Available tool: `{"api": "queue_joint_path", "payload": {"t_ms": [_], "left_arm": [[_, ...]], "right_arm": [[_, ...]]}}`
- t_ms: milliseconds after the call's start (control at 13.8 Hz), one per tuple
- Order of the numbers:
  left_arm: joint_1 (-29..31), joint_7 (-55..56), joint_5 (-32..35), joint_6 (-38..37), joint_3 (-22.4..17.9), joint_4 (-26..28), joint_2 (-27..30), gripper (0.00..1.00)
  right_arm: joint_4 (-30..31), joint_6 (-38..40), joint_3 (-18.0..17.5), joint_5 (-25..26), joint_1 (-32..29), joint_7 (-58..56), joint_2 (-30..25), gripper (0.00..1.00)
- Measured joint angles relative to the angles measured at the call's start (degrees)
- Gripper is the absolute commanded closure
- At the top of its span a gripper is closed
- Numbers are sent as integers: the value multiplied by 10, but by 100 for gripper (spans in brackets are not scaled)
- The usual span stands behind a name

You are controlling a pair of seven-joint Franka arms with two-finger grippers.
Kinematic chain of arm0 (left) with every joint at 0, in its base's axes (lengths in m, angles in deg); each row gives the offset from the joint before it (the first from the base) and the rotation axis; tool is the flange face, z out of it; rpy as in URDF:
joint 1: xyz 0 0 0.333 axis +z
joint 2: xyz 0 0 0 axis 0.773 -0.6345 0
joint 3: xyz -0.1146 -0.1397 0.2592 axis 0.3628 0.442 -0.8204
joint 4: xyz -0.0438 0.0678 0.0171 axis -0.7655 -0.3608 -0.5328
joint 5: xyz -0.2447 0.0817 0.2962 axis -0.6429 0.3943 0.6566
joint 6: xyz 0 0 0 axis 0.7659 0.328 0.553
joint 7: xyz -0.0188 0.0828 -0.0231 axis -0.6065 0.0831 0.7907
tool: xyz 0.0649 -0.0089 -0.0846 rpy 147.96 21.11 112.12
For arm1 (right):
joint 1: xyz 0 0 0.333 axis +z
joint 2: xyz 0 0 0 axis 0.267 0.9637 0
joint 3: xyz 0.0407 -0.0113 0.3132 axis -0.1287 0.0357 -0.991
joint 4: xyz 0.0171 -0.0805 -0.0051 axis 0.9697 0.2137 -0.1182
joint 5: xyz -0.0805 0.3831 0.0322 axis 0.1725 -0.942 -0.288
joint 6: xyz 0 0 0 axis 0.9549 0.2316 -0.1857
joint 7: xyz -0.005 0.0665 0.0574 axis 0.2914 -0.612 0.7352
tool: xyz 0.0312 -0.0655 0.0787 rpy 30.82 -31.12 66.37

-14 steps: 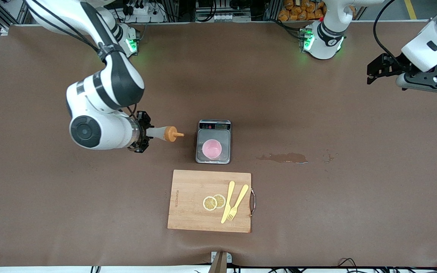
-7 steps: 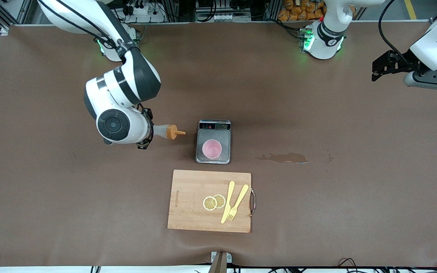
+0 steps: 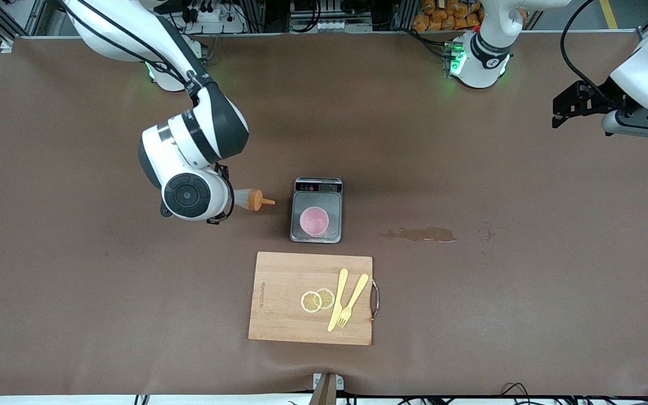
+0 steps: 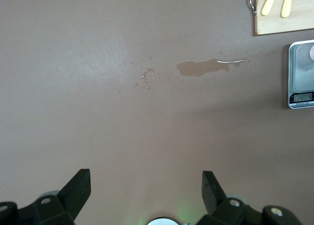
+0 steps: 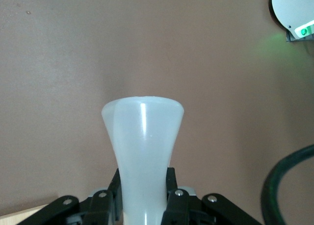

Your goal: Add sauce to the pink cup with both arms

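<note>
The sauce bottle point(image 3: 250, 199) lies sideways in my right gripper point(image 3: 224, 198), its orange nozzle pointing at the scale. In the right wrist view the fingers point(image 5: 172, 188) clamp the translucent body point(image 5: 142, 137) on both sides, and my right gripper point(image 5: 143, 198) is shut on it. The pink cup point(image 3: 314, 220) stands upright on the steel scale point(image 3: 316, 194), a short gap from the nozzle tip. My left gripper point(image 3: 565, 106) hangs open and empty over the table's left-arm end, and shows open in its wrist view point(image 4: 146, 188).
A brown spill stain point(image 3: 421, 233) lies beside the scale toward the left arm's end, also in the left wrist view point(image 4: 203, 67). A wooden cutting board point(image 3: 279, 315) with lemon slices point(image 3: 316, 300) and two yellow utensils point(image 3: 346, 299) lies nearer the camera than the scale.
The right arm's wrist has swung toward the scale while the bottle has stayed nearly in place. The left gripper has drifted slightly outward.
</note>
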Motion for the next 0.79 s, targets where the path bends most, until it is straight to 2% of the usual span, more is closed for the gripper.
{"api": "queue_joint_path", "payload": {"t_ms": [289, 650, 794], "left_arm": [[0, 0, 0, 12, 0, 0, 0, 0], [3, -31, 0, 12, -5, 0, 0, 0], [3, -33, 0, 12, -6, 1, 0, 0]], "right_arm": [[-34, 3, 0, 34, 31, 31, 38, 83], [-71, 3, 0, 41, 44, 68, 67, 84], [-84, 3, 0, 43, 45, 74, 79, 92]]}}
